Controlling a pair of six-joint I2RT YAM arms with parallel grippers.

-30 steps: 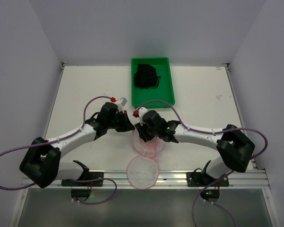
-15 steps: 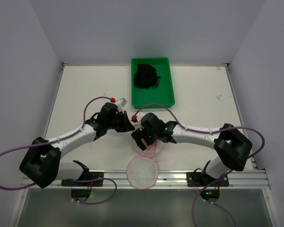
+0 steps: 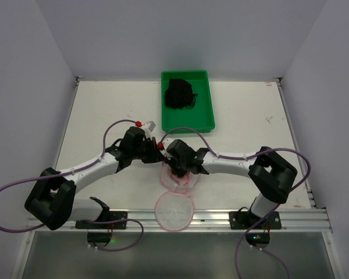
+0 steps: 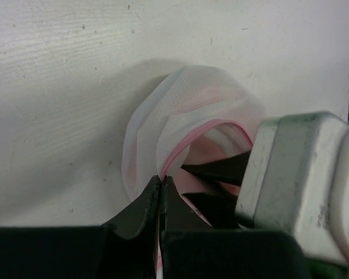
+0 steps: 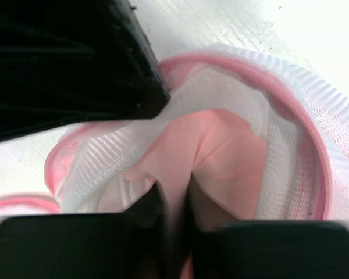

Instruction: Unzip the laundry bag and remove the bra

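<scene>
left tool: pinching shut on laundry bag rim | right tool: clamping pink bra inside | risk: dragging bag along, rim grip slipping

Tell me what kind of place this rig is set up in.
Probably a robot lab test cell, not a home laundry: a white table boxed in by plain walls, with the left arm and right arm mounted on a metal rail.
</scene>
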